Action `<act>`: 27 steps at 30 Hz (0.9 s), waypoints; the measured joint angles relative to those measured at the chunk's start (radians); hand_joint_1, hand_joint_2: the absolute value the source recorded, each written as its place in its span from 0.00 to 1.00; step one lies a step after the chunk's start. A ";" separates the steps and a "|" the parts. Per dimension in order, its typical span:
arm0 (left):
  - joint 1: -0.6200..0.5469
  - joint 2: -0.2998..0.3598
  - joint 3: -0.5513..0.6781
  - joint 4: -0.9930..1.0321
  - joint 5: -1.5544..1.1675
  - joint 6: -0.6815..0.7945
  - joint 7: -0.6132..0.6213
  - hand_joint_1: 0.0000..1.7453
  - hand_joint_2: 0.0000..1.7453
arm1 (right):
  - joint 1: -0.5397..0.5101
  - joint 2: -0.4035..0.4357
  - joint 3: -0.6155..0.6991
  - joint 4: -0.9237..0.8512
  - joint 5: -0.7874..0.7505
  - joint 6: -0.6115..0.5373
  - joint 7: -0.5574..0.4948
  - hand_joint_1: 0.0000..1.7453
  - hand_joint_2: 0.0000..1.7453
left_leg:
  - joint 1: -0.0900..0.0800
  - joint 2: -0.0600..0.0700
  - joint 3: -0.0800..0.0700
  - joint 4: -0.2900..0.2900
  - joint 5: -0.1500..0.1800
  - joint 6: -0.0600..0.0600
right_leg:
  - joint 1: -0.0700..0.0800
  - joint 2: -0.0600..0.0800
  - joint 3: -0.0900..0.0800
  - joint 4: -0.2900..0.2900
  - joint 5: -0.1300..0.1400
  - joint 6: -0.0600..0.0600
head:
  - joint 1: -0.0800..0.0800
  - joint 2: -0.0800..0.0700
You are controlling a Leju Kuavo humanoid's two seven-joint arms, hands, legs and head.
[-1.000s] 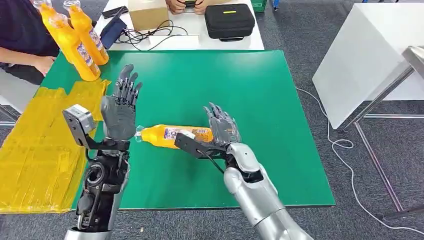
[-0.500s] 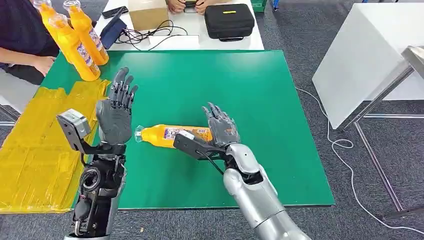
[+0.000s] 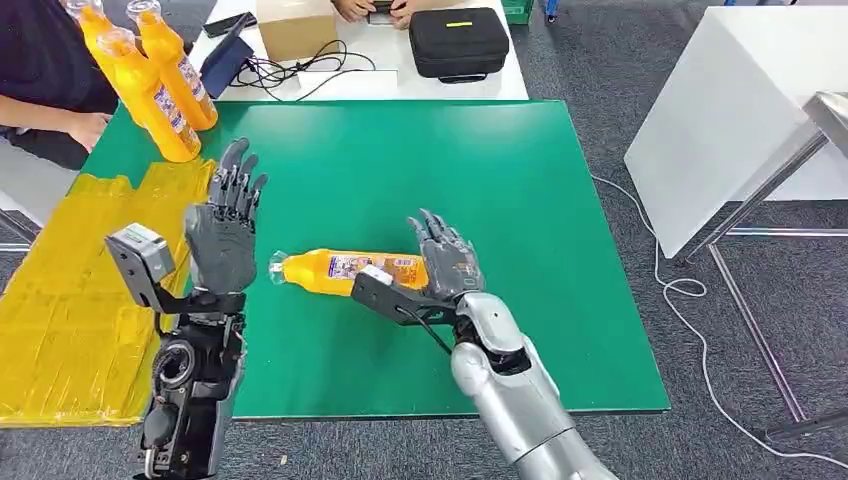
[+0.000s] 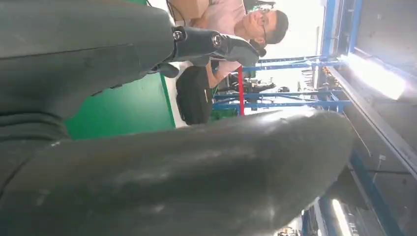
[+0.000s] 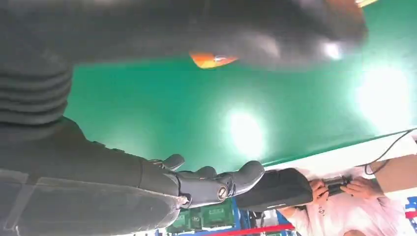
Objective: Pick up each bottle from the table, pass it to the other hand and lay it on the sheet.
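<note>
- Bottle (image 3: 345, 270) lies on its side on the green surface (image 3: 560, 250), cap end toward the left hand, base end at the right hand.
- Right hand (image 3: 445, 262) is beside the base end with its fingers stretched out and apart; it grasps nothing. I cannot tell if it touches the bottle.
- Left hand (image 3: 225, 222) is raised upright near the cap end, fingers spread, released and apart from the bottle.
- Yellow sheet (image 3: 80, 290) lies on the robot's left side, partly hanging over the surface edge. Three more orange bottles (image 3: 160, 80) stand at the far left corner, near a seated person (image 3: 45, 70).
- Risk, as I judge it: the bottle is round and lying flat, so a push from one side may roll it away before the fingers close.
- A grasp at the base end only may let the cap end sag, which makes the passing difficult.
- The thin sheet may slide if the bottle is laid near its hanging part.
</note>
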 measured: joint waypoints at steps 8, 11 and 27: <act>0.000 0.000 0.004 -0.015 0.010 0.019 0.005 0.00 0.00 | 0.005 -0.024 -0.038 -0.037 0.019 0.030 -0.010 0.00 1.00 | 0.000 0.000 0.000 0.000 0.000 0.000 | 0.000 0.000 0.000 0.000 0.000 0.000 | 0.000 0.000; -0.002 0.001 0.005 -0.014 0.014 0.019 0.004 0.00 0.00 | 0.011 -0.029 -0.051 -0.054 0.025 0.032 -0.010 0.00 0.00 | 0.000 0.000 0.000 0.000 0.000 0.000 | 0.000 0.000 0.000 0.000 0.000 0.000 | 0.000 0.000; -0.007 0.025 -0.028 0.056 0.048 0.053 -0.045 0.00 0.00 | 0.081 -0.068 -0.140 -0.126 0.045 0.019 -0.067 0.00 0.00 | 0.000 0.000 0.000 0.000 0.000 0.000 | 0.000 0.000 0.000 0.000 0.000 0.000 | 0.000 0.000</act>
